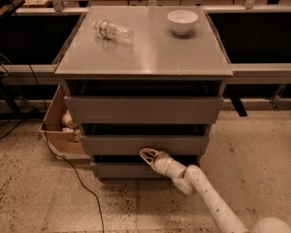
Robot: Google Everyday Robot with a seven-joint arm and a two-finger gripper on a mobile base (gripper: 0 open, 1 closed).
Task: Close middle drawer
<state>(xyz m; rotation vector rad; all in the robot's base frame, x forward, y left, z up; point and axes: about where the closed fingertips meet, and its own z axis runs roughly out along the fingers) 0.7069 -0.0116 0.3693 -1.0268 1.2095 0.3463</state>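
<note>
One gripper [149, 155] is seen at lower centre, against the front of the middle drawer [116, 144], whose panel runs left-right just above it; it is closed.

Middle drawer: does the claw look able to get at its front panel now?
Probably yes. The claw sits at the lower edge of the middle drawer front, near its centre, with nothing between them; contact itself cannot be told.
</note>
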